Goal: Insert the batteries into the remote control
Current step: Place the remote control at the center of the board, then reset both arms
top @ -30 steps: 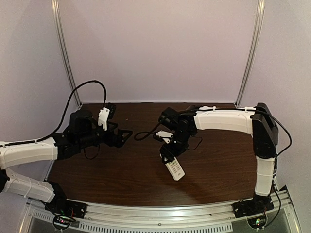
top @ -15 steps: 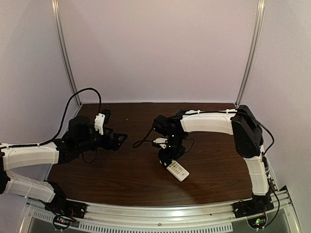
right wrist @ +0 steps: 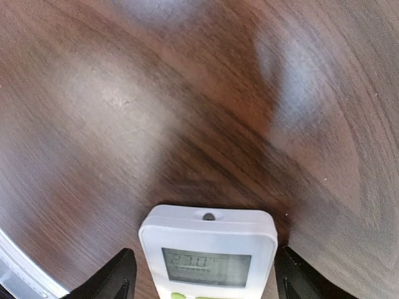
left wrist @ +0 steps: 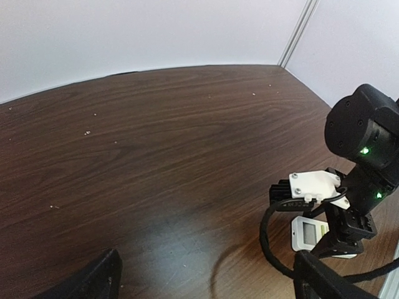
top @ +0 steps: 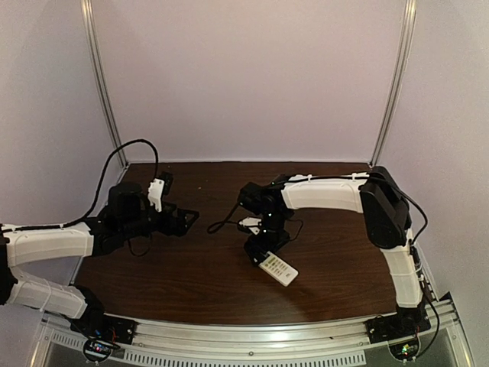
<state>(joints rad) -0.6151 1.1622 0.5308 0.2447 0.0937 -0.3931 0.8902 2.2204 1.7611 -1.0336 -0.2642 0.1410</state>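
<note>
The remote control (right wrist: 209,252), a small white slab with a pale display window facing up, lies flat on the dark wooden table (top: 191,267). My right gripper (right wrist: 202,280) straddles its display end with the jaws open; a narrow gap shows at the left finger (right wrist: 121,274). In the top view the remote control (top: 276,267) pokes out toward the front from under the right gripper (top: 260,256). My left gripper (top: 191,216) hovers open and empty to the left, its camera seeing the remote control (left wrist: 310,233) past its own left gripper (left wrist: 209,277). The batteries are out of view.
A black cable (left wrist: 271,240) loops from the right wrist (left wrist: 368,143) down close to the table beside the remote. Metal frame posts (top: 103,84) rise at the table's back corners. An aluminium rail (top: 252,329) runs along the near edge.
The right arm swung left and lowered, turning the remote to lie flat on the table. Its jaws have widened off the remote's sides. The left arm drew back a little.
</note>
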